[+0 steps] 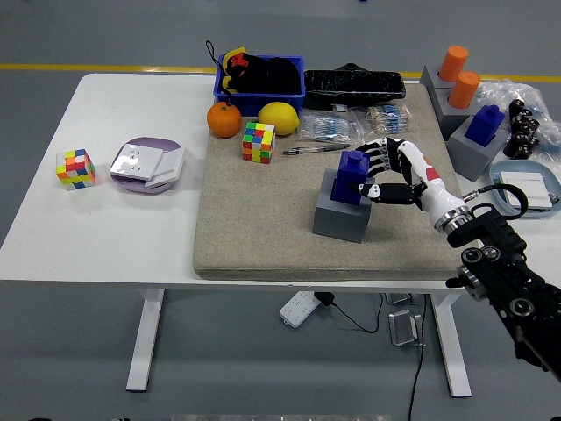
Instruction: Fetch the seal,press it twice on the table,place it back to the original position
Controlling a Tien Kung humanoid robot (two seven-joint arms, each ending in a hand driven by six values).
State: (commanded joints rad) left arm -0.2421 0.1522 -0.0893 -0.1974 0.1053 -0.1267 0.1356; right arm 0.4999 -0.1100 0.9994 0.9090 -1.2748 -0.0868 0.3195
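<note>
My right robot hand (375,174) reaches in from four o'clock and is wrapped around the blue seal (352,176), fingers (379,154) curled over its far side and thumb against its near side. The seal sits on top of its grey block (342,217), tilted a little rather than square to it, whether fully seated in the holder I cannot tell. The block stands on the beige mat (263,219) that covers the right half of the white counter (96,228), just right of the mat's centre. At ten o'clock from the seal lies a colour cube (259,142), with an orange (224,120) and a lemon (279,117) beyond it.
</note>
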